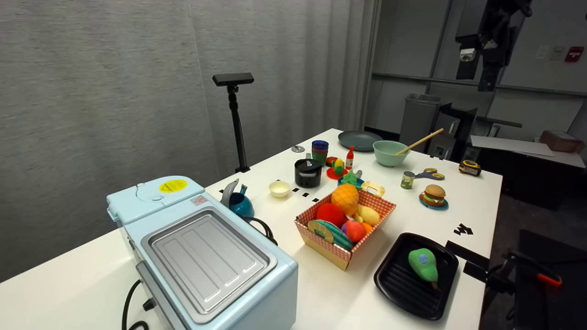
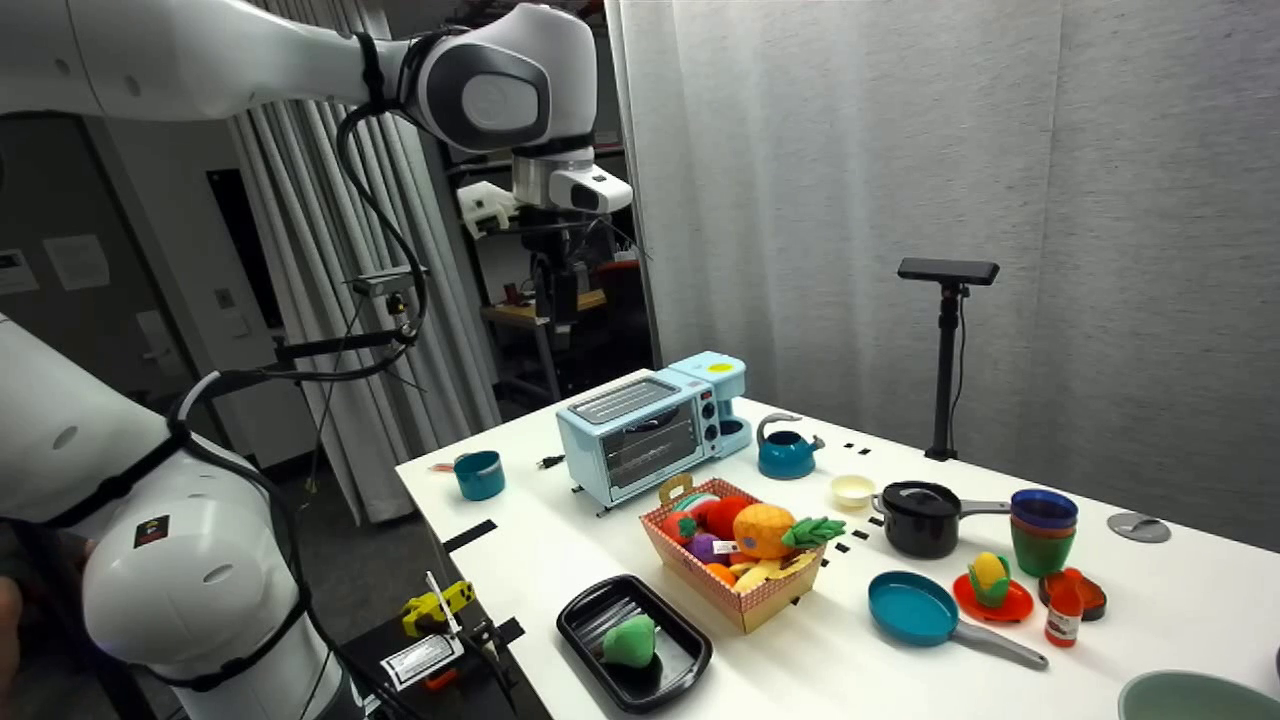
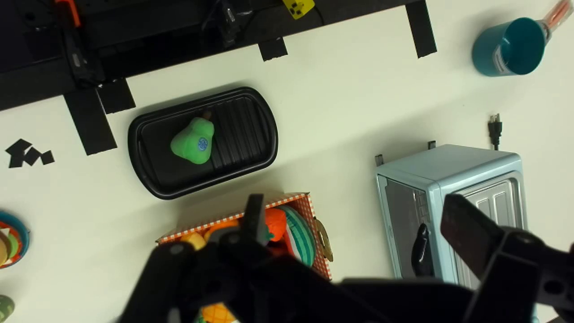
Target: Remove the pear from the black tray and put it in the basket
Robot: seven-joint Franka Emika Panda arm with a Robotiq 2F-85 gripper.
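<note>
The green pear [image 1: 423, 264] lies on its side in the black tray [image 1: 398, 285]. Both also show in the other views: pear [image 2: 630, 642], [image 3: 195, 141] and tray [image 2: 683, 648], [image 3: 244, 130]. The basket [image 1: 323, 247] stands beside the tray, with red-checked lining and colourful toy fruit inside; it shows too in an exterior view [image 2: 690, 575]. In the wrist view my gripper partly hides the basket [image 3: 306, 207]. My gripper [image 3: 360, 222] is open and empty, with its fingers wide apart. It hangs high above the table, as both exterior views show [image 1: 477, 75], [image 2: 560, 310].
A pale blue toaster oven [image 2: 640, 440] stands near the basket, with a teal kettle [image 2: 787, 455] beside it. A teal cup [image 3: 509, 47] sits near the table edge. A black pot [image 2: 920, 520], teal pan [image 2: 912, 607] and green bowl [image 1: 390, 153] stand beyond the basket.
</note>
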